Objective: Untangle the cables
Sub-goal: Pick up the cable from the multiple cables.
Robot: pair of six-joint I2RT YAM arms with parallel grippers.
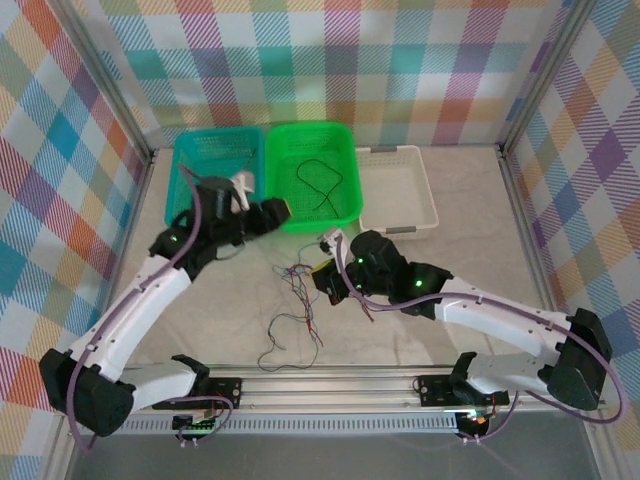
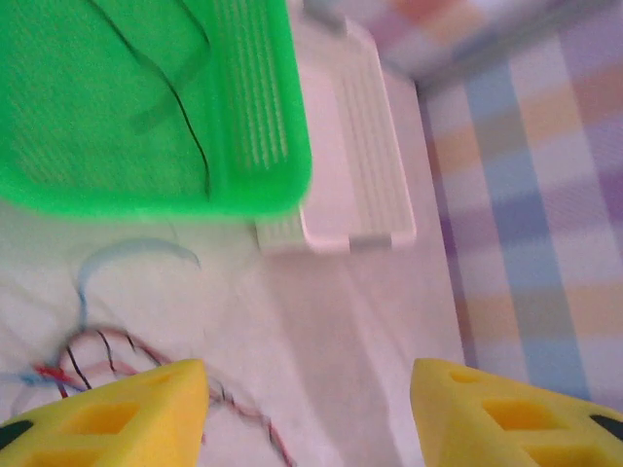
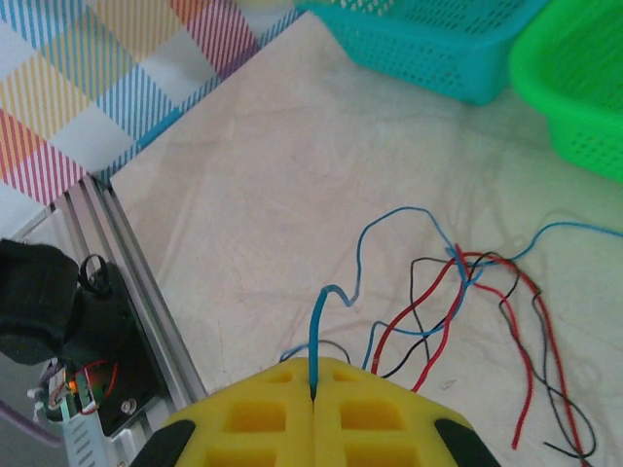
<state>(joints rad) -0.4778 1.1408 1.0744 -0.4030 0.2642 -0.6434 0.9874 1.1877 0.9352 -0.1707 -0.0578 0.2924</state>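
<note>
"Noting the right gripper point(image 3: 313, 389) first: condition?"
"Pressed together, pinching one blue cable point(image 3: 315, 341) of the cables point(image 3: 458, 292), which lie tangled on the table point(image 3: 292, 175) just ahead of it."
"And the left gripper point(image 2: 307, 389)?"
"Fingers spread, nothing between them, above the table just before the green basket point(image 2: 263, 185). One black cable point(image 2: 185, 107) lies inside that basket."

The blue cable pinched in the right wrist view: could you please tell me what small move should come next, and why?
Probably draw the right gripper back, pulling the blue cable out of the red and black cables: its jaws are shut on that strand, which runs into their knot.
</note>
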